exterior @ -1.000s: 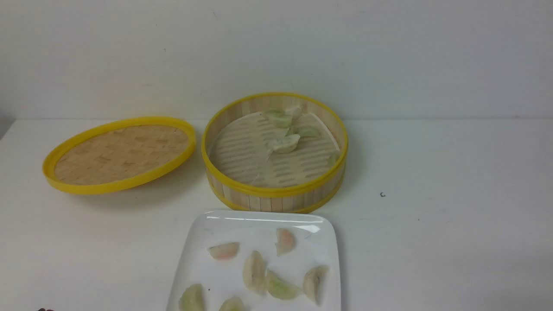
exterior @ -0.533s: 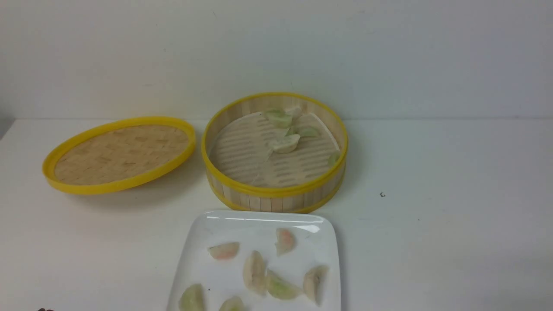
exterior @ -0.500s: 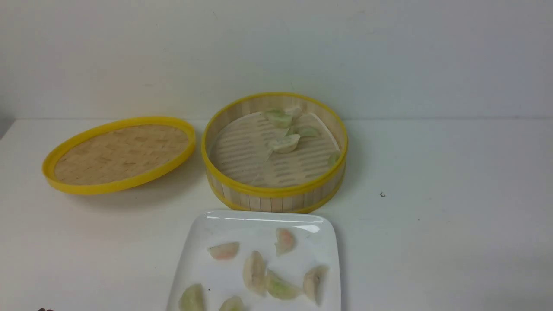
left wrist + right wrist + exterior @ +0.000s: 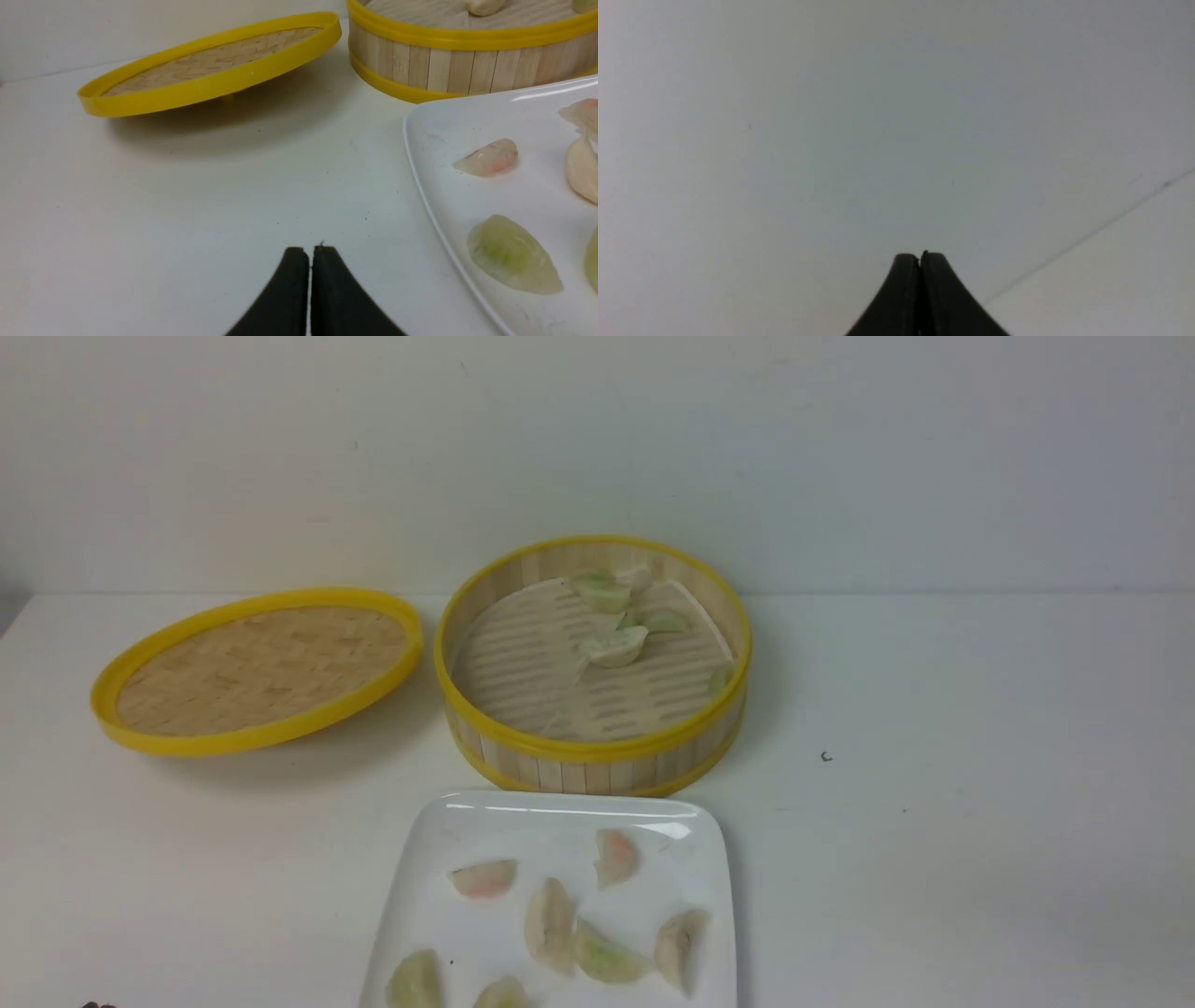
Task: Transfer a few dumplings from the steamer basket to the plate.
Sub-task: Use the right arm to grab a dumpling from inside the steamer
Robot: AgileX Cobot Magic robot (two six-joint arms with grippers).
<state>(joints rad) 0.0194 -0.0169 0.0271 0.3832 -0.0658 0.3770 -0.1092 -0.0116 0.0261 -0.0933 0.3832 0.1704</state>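
Sitting just beside the steamer basket (image 4: 579, 770), the plate (image 4: 439, 919) likely shortened transfers; seven dumplings (image 4: 550, 924) lay on it. Left gripper (image 4: 309, 253) and right gripper (image 4: 920, 259) were pinched closed, empty.

Plate (image 4: 523, 835): near edge cut by frame bottom, two dumplings (image 4: 415, 982) clipped with it. Green dumpling (image 4: 720, 679) half hidden behind steamer basket (image 4: 597, 770) rim. Dark speck (image 4: 826, 757) too small to identify.
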